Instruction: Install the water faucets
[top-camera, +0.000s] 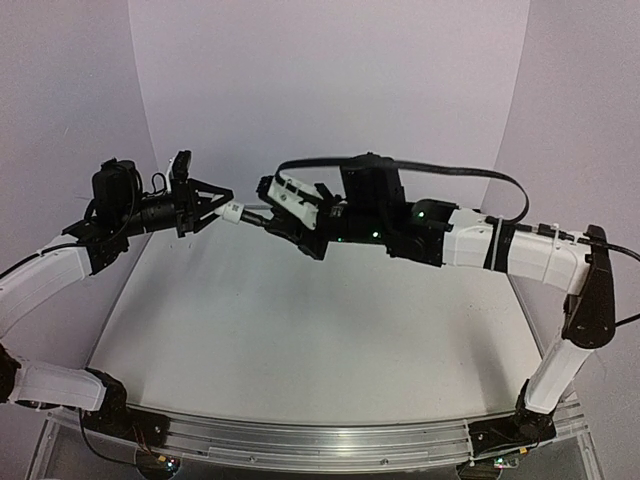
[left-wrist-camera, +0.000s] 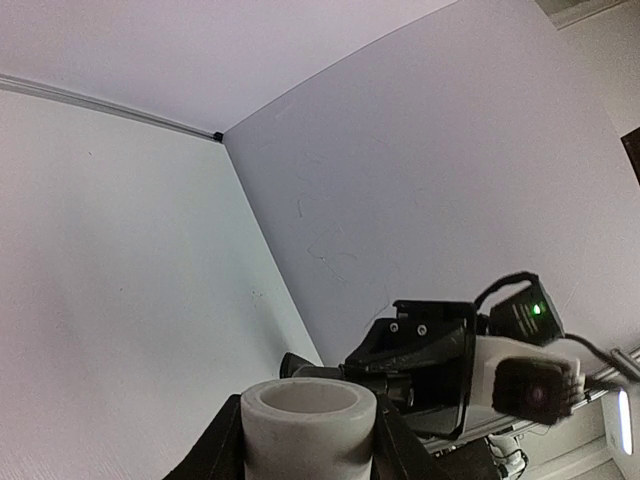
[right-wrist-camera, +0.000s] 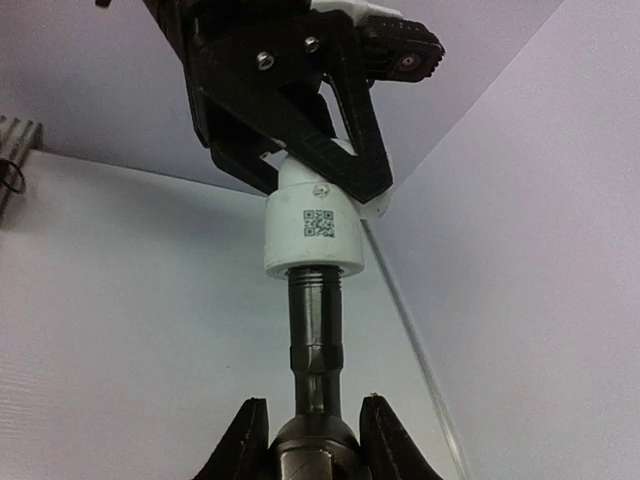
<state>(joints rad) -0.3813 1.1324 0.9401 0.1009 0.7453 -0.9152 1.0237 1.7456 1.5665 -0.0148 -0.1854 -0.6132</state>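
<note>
**A:** Where do our parts sit?

**B:** Our left gripper (top-camera: 218, 207) is clamped on the stubby white cylindrical plastic fitting (right-wrist-camera: 312, 225), which is pinched between its fingertips. Our right gripper (right-wrist-camera: 315, 440) is closed round the rounded body of the small black metallic-looking tap (right-wrist-camera: 316, 330). The tap's threaded stem runs straight out ahead of the right jaws, and its tip is inside the end of the fitting that faces them. Both parts hang in the air between the two sets of jaws, well above the pale table (top-camera: 300, 330).

**A:** So we judge the step in hand to be joining them?

**B:** Yes. A few threads show bare just outside the fitting's rim, so we take the joint as started, not seated.

**A:** How do we do it well?

**B:** We want the stem on the fitting's axis, and from the right wrist it looks straight. We should turn the tap about its own long axis, pushing only lightly toward the left jaws so the thread does not cross. The left jaws serve as our vice. If the fitting spins between them, we gain nothing.

**A:** And the risk?

**B:** Our right fingers grip a round body, so we may slip on it. We cannot see the lever handle, so we cannot tell which way it faces.
</note>
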